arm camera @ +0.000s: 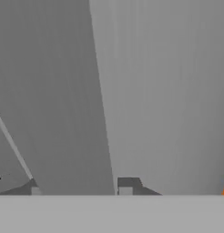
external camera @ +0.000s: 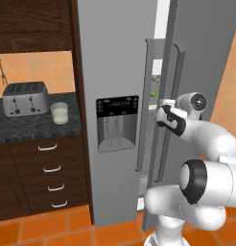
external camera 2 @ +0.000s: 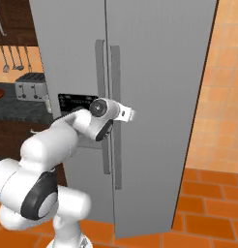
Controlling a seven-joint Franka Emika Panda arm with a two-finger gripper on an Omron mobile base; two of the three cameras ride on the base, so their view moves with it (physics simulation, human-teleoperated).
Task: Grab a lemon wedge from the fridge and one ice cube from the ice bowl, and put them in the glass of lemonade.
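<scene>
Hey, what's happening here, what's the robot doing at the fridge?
The robot arm has its gripper up at the handles of the silver fridge, on or right beside the right door's handle. That door stands slightly ajar in the left base view, with a sliver of the shelves inside showing. The glass of lemonade waits on the dark counter next to the toaster. So it looks to be opening the fridge, with nothing taken out yet.

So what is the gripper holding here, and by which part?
The gripper sits around the fridge right door's bar handle, about mid-height.
</scene>
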